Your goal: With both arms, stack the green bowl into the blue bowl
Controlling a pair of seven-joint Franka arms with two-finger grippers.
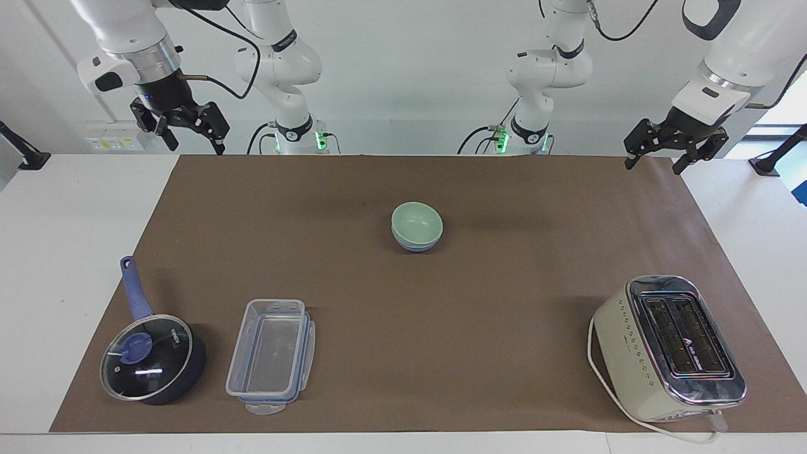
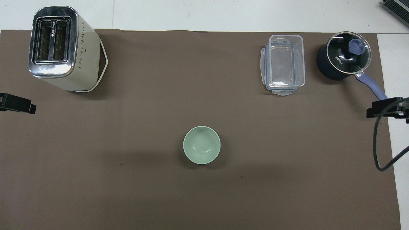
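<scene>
The right gripper point(image 1: 186, 132) is hanging open and empty above the desk's edge on the robots' side, at the right arm's end, and the left gripper point(image 1: 674, 151) is waiting open and empty above the corner at the left arm's end. Between them, mid-desk, the green bowl point(image 1: 416, 224) is sitting nested in the blue bowl point(image 1: 413, 246), so the stacking is looking finished, with nothing left to move.

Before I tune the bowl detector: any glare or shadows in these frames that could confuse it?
Facing view: bright highlights on the toaster's chrome top and the saucepan's glass lid; the green bowl reads matte, with only a soft shadow. Overhead view: the green bowl hides the blue bowl; broad faint shadows cross the mat.
</scene>
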